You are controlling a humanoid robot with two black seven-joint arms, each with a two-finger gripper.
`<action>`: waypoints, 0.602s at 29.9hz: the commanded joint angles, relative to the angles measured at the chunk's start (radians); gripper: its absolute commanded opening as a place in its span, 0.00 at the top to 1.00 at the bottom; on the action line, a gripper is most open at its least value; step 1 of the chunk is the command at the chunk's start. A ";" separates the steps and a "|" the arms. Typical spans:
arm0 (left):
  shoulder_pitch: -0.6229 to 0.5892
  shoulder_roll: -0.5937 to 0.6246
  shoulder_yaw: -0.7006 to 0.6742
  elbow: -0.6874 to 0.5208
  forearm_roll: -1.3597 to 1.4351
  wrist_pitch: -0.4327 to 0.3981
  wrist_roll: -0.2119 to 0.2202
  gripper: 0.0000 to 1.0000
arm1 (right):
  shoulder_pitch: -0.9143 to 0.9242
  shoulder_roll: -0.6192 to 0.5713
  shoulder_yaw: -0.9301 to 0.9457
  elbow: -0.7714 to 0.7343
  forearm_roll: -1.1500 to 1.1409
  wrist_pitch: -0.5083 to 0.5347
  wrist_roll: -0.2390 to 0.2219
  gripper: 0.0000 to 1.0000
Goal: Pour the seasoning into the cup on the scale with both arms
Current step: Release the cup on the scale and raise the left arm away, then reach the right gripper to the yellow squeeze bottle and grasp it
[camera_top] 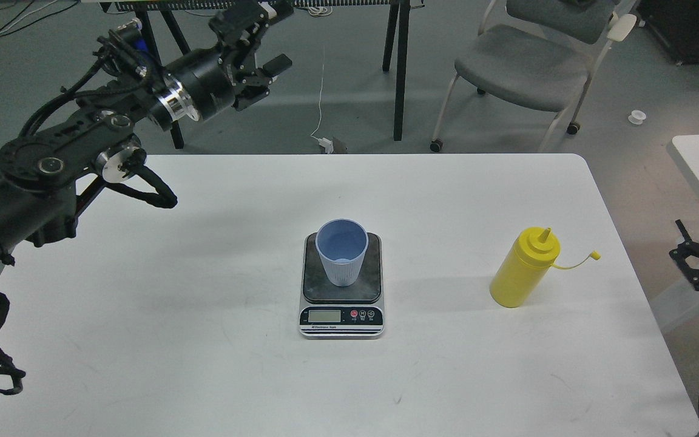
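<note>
The light blue ribbed cup stands upright on the dark platform of the silver scale at the middle of the white table. The yellow seasoning bottle stands upright to the right of the scale, its cap hanging off on its tether. My left gripper is raised high above the table's far left, well clear of the cup, open and empty. My right gripper shows at the right edge, beyond the table, to the right of the bottle; its two fingers stand apart and hold nothing.
The white table is bare around the scale and bottle. A grey chair and black table legs stand on the floor behind. Another white table corner is at the far right.
</note>
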 commanded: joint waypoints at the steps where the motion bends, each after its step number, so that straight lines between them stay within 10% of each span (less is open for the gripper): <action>1: 0.003 0.009 -0.004 0.008 -0.247 0.000 0.005 0.01 | -0.061 0.068 -0.009 0.059 0.056 0.000 -0.004 0.00; 18: 0.127 0.017 -0.271 0.091 -0.527 0.003 0.074 0.01 | -0.104 0.350 -0.180 0.094 0.044 0.000 0.000 0.01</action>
